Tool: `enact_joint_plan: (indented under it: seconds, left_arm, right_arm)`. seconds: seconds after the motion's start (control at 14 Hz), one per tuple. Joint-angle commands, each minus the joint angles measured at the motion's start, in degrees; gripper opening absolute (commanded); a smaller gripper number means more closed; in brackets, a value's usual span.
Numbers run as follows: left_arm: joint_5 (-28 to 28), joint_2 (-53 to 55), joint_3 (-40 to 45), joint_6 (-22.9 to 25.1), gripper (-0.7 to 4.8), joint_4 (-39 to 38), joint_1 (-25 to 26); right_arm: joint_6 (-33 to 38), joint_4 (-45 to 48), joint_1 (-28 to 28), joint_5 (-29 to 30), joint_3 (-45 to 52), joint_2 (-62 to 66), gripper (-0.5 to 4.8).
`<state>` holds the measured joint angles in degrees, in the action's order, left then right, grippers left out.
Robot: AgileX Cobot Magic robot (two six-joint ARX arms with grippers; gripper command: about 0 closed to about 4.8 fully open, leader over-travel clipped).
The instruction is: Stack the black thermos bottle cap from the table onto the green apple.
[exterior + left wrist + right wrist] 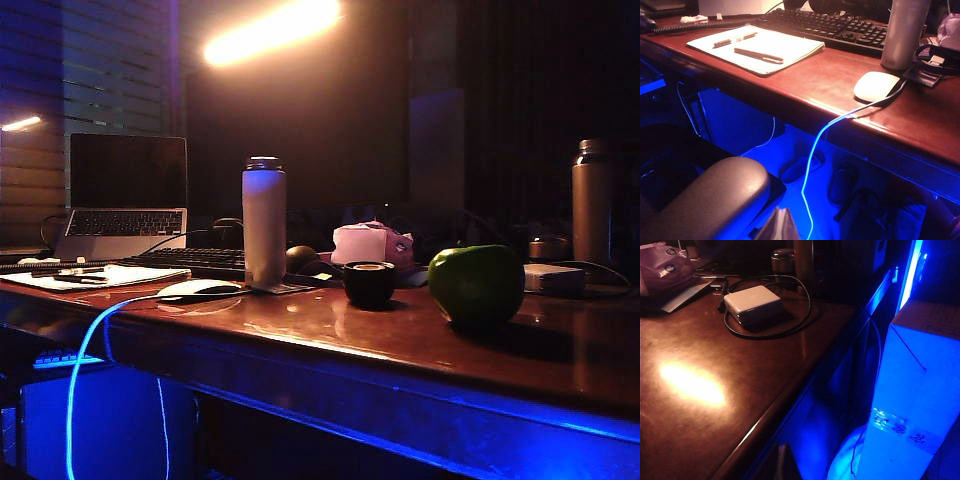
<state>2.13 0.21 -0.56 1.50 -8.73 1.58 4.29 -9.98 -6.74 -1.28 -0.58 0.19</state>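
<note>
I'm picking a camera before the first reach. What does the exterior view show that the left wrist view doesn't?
Only the exterior view shows the black cap and the green apple, apart on the table, plus a laptop. The left wrist view shows the two pens on the notepad more clearly. Both show the white thermos, mouse and keyboard. Only the left wrist view shows any jaws, just the tips.
</note>
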Motion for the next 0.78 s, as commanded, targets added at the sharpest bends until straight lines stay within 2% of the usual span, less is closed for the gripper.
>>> enact_joint_plan:
  seconds: [0.07, 0.28, 0.36, 0.43, 0.57, 0.78]
  left_arm:
    - [0.04, -0.17, 0.22, 0.00, -0.03, -1.57, 0.07]
    - [0.04, -0.17, 0.22, 0.00, -0.03, -1.57, 0.07]
    - [0.09, -0.17, 0.20, -0.09, -0.03, -1.27, 0.07]
    - [0.52, -0.17, -0.07, -2.23, -0.03, 0.55, 0.04]
    - [-0.22, -0.15, -3.69, -10.47, -0.03, 2.38, 0.07]
    - [-2.60, 0.13, -12.76, -11.39, -0.03, 2.51, 0.07]
  right_arm:
    - [4.76, 0.33, 0.02, 0.37, 0.22, -0.07, -0.01]
    - [4.70, 0.46, 0.02, 0.44, 0.22, -0.07, -0.01]
    - [4.72, 1.86, 0.02, 2.05, 0.20, -0.07, -0.01]
    - [4.72, 4.57, 0.04, 4.31, 0.20, -0.07, -0.01]
    - [5.27, 7.39, 0.07, 5.51, -1.92, -0.07, -0.02]
    - [5.31, 7.21, 0.04, 5.22, -9.27, 0.39, -0.02]
